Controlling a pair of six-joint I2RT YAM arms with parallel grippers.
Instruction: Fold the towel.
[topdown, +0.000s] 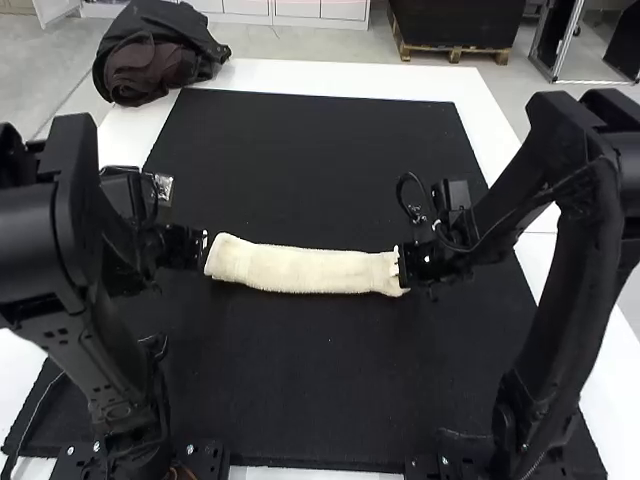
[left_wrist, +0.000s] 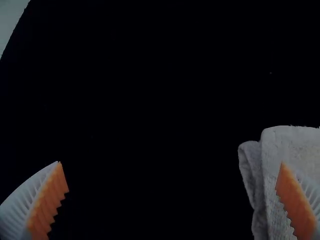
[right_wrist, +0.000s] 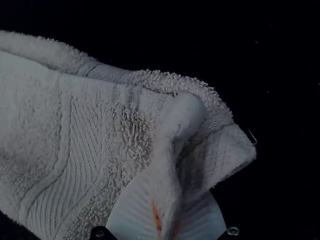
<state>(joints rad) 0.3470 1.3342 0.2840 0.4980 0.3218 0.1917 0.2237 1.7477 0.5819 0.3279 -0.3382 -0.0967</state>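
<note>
From above I see the cream terry towel (topdown: 310, 270) in a long, layered strip between the two sets of fingers. The left gripper's (topdown: 201, 251) fingers are spread wide, one overlapping the towel's end. The right gripper (topdown: 404, 266) has its fingers clenched on a pinched fold; up close, its wrist view reveals a woven band (right_wrist: 77, 150) beside them. The high view reveals a dark cloth bundle (topdown: 160, 55) well beyond the left fingers.

In both wrist views the towel (topdown: 310, 271) is running past the edge, while its pinched fold (right_wrist: 167, 170) is hiding most of the orange pads (right_wrist: 156, 214) of the right end effector (topdown: 403, 265), and both arms (topdown: 575, 240) are running out of the high view.
</note>
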